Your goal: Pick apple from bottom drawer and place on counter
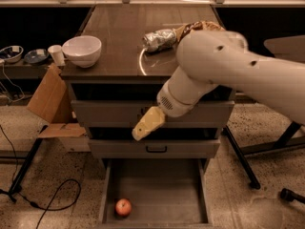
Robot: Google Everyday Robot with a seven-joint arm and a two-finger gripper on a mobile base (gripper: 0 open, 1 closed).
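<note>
Apple (123, 207) in bottom drawer (164, 182), claw (142, 130) above

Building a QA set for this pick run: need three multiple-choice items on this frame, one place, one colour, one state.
1. What colour is the bowl on the counter? A: white. B: blue. C: black.
2. Where is the apple? A: in the bowl. B: in the bottom drawer, near its left wall. C: on the counter.
3. What state is the bottom drawer in? A: shut. B: taken out. C: pulled open.
Answers: A, the bowl is plainly white; B, the apple lies on the drawer's floor at the left; C, its floor is exposed, with the gripper above it in front of the drawer fronts, apart from the apple.
</note>
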